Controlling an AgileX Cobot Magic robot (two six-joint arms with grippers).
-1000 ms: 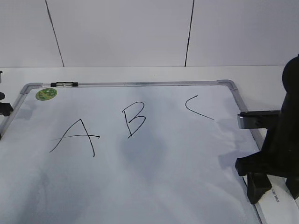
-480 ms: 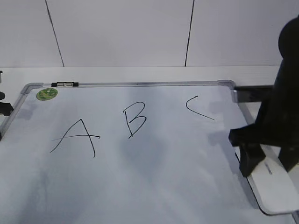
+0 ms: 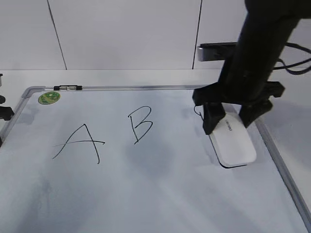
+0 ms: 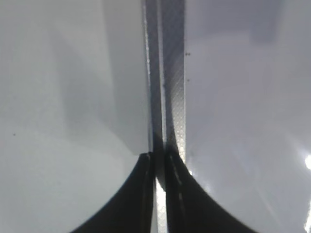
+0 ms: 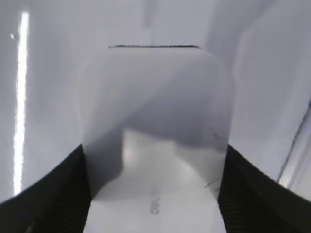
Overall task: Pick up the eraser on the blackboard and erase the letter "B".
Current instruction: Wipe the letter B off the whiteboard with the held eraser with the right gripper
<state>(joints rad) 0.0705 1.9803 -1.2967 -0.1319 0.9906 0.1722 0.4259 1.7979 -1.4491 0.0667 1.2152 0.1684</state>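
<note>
Clamping the eraser (image 3: 232,141) between both fingers: right gripper (image 3: 230,119), over the blackboard (image 3: 160,194) right part, well apart from the letter "B" (image 3: 140,124). Left gripper (image 4: 159,167): jaws together, at the frame.

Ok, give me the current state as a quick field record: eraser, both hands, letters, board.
eraser: white block, held over the board's right side, about where the C was drawn
right hand: shut on the eraser, fingers on its two long sides
left hand: shut, empty, over the board's frame edge
letter B: intact, to the left of the eraser
letter A: intact
letter C: mostly hidden behind the arm and eraser
blackboard: flat on the table, green sticker at top left corner
</note>
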